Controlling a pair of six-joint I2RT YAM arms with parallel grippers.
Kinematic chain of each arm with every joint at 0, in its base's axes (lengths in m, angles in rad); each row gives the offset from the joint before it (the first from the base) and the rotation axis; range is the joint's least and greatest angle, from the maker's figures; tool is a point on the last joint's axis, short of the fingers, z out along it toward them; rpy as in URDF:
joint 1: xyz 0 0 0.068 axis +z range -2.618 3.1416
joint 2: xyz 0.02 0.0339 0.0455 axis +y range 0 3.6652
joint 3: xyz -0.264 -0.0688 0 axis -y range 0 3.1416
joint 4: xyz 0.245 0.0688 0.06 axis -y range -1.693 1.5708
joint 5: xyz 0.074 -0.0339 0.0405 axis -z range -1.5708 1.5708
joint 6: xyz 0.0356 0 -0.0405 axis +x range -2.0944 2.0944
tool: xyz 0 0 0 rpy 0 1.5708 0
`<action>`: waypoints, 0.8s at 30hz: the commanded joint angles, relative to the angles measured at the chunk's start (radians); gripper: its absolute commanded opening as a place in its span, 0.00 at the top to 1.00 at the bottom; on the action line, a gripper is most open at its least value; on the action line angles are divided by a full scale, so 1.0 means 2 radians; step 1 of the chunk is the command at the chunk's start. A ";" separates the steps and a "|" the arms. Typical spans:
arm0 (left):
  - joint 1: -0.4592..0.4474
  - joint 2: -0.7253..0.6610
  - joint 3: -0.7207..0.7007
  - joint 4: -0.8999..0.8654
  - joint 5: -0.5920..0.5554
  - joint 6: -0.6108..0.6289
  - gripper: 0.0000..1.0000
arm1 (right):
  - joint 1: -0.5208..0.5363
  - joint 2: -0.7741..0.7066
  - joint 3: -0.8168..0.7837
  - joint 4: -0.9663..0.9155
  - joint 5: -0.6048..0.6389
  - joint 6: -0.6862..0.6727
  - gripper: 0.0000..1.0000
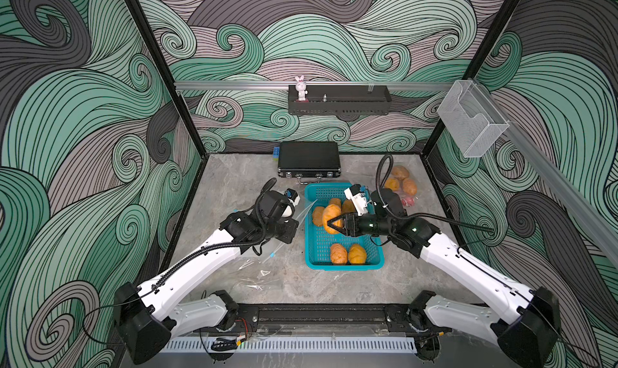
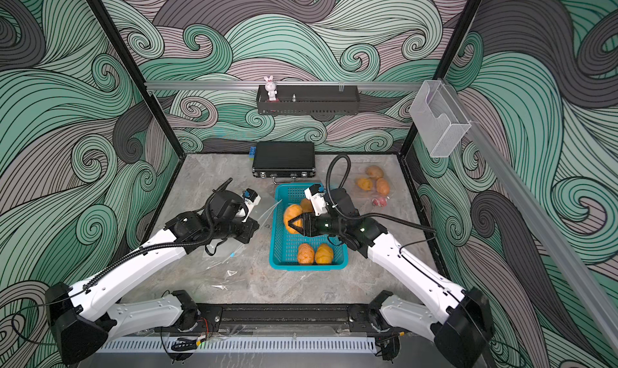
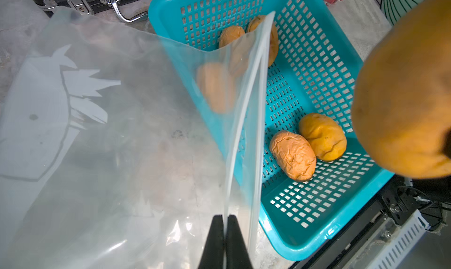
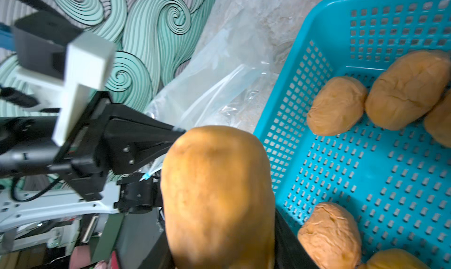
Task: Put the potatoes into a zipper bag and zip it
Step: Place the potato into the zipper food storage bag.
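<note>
Grey stone tabletop [image 1: 334, 282]; swirling green-grey wave walls [image 1: 301, 32]

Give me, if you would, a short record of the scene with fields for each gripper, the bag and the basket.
left gripper: shut on bag edge
right gripper: shut on potato, above basket
bag: clear, mouth open, looks empty
basket: teal, five potatoes inside
elsewhere: second bag with three potatoes, black case
</note>
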 commanded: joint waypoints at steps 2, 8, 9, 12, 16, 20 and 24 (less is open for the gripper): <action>0.003 0.014 0.013 -0.005 0.017 -0.007 1.00 | 0.026 0.001 0.015 0.099 -0.021 0.065 0.57; 0.003 0.014 0.018 0.005 0.028 -0.023 1.00 | 0.053 0.050 0.045 0.154 0.025 0.119 0.58; 0.003 0.013 0.019 0.010 0.028 -0.026 1.00 | 0.058 0.054 0.048 0.159 0.034 0.118 0.58; 0.003 0.011 0.040 0.016 0.033 -0.037 1.00 | 0.061 0.068 0.070 0.154 0.062 0.113 0.58; 0.003 0.027 0.130 -0.052 0.016 -0.029 1.00 | 0.061 0.087 0.116 0.135 0.093 0.101 0.58; 0.003 0.045 0.211 -0.104 0.018 -0.026 1.00 | 0.061 0.107 0.151 0.131 0.094 0.099 0.58; 0.003 0.059 0.236 -0.115 0.028 -0.042 1.00 | 0.061 0.108 0.169 0.119 0.102 0.081 0.58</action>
